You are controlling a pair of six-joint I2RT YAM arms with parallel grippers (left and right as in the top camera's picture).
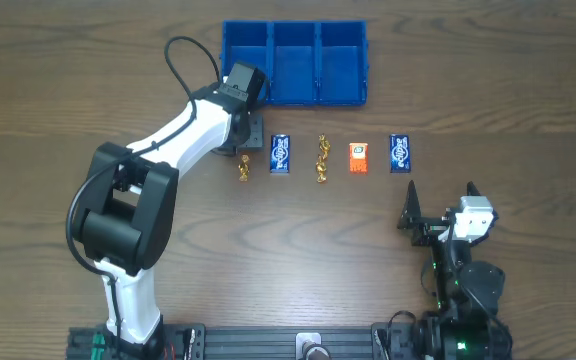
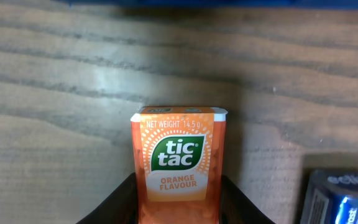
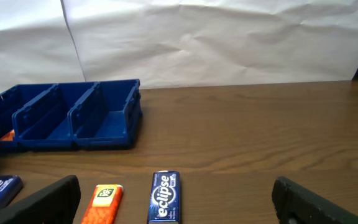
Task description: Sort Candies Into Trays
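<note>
Because the left gripper (image 2: pixel 179 202) pinches the orange mint box (image 2: pixel 179 155) only by its lower end, just short of the blue tray (image 1: pixel 343 100), I'd say it could tip or slide free while crossing the tray's wall and drop into the wrong compartment. A blue gum pack (image 2: pixel 340 199) lies just beside it and could get nudged. Off right, the right gripper (image 1: pixel 440 198) rests spread wide, holding nothing.

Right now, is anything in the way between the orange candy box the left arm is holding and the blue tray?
Nothing visible is. The left gripper is shut on the orange box, and bare table lies between it and the blue tray. A blue packet lies off to one side, beside the path.
</note>
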